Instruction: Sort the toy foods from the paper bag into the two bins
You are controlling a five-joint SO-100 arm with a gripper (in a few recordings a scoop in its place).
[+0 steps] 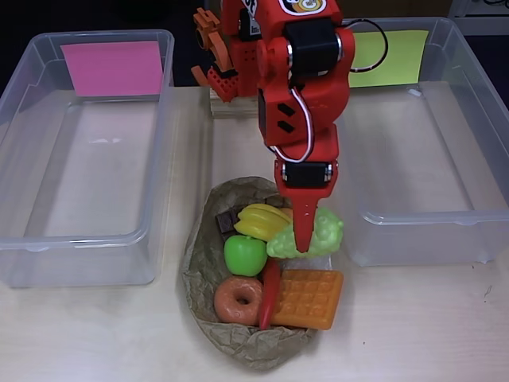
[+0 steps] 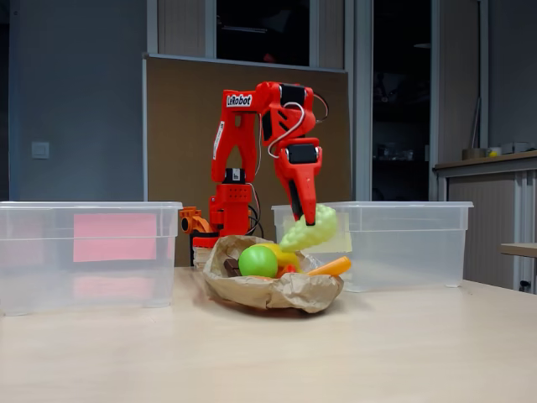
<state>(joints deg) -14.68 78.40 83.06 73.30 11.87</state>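
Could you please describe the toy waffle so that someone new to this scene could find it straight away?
Between the two clear bins lies a crumpled brown paper bag full of toy foods. In the overhead view, look at its lower right corner: the waffle lies flat there, beside the red chili and donut. It is the one orange square with a grid pattern.

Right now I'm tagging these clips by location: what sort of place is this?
Probably an office or lab room set up for robot trials. The fixed view shows a brown pinboard partition and a counter behind the wooden table, where a LeRobot-marked red arm stands between two clear bins.
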